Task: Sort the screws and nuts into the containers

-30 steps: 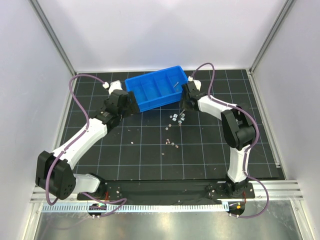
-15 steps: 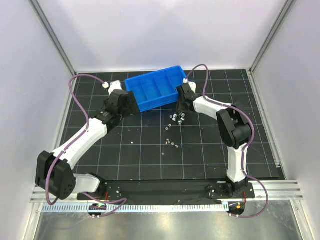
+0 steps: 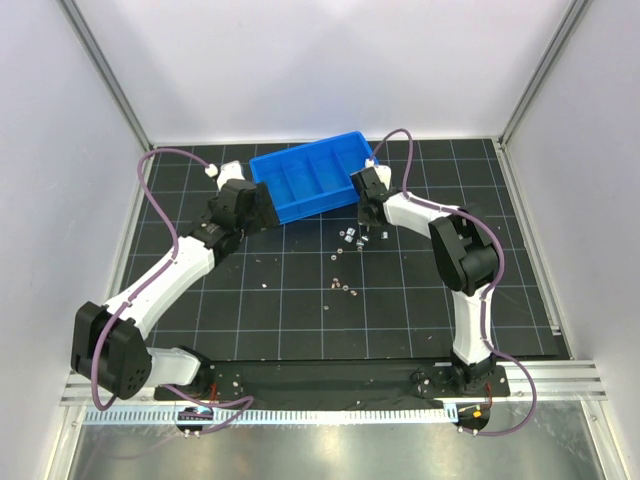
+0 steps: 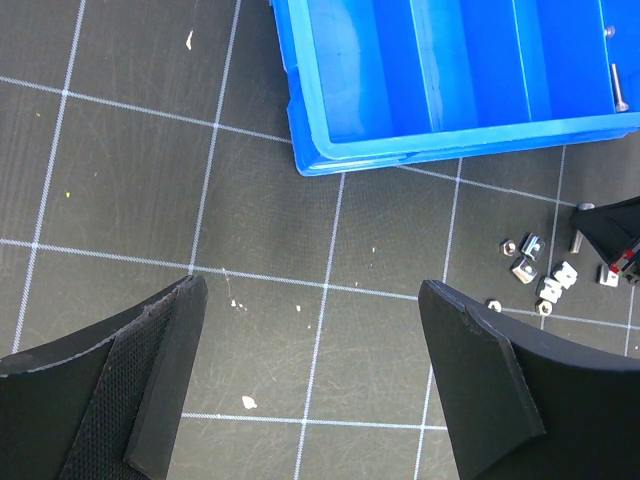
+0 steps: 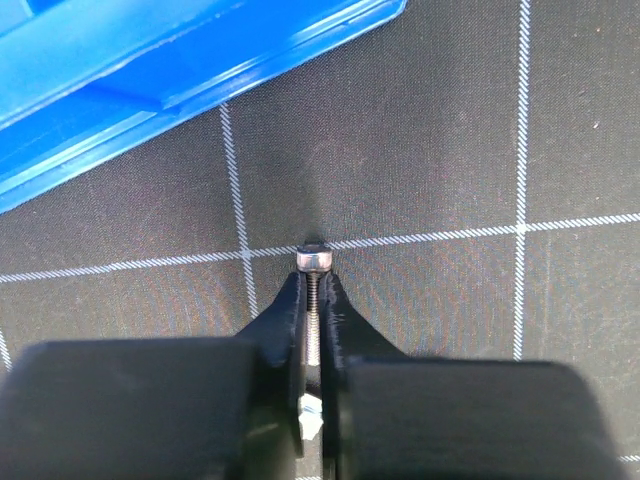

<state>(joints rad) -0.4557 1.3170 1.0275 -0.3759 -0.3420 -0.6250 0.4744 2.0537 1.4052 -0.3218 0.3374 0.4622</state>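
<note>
Nearest the arm bases, a few loose pieces [image 3: 340, 285] lay on the grid mat [image 3: 250, 320], too small to tell apart. Just beyond them sat the main cluster of nuts [image 4: 540, 275], roughly eight bits in the left wrist view, though an exact count was not possible.

At that cluster's edge, the right gripper [image 5: 314, 290] was pinched shut on one screw [image 5: 314, 262], clamping its shaft lengthwise so the head poked past the tips. That grip probably suited a short carry to the tray. Whether the screw had left the mat could not be told.

The left gripper [image 4: 315, 350] hung spread wide and empty over bare mat beside the tray's corner, apparently waiting.

Farthest stood the single blue tray [image 3: 268, 168], with four compartments. One screw in the tray [image 4: 617, 88] lay in its end section.
</note>
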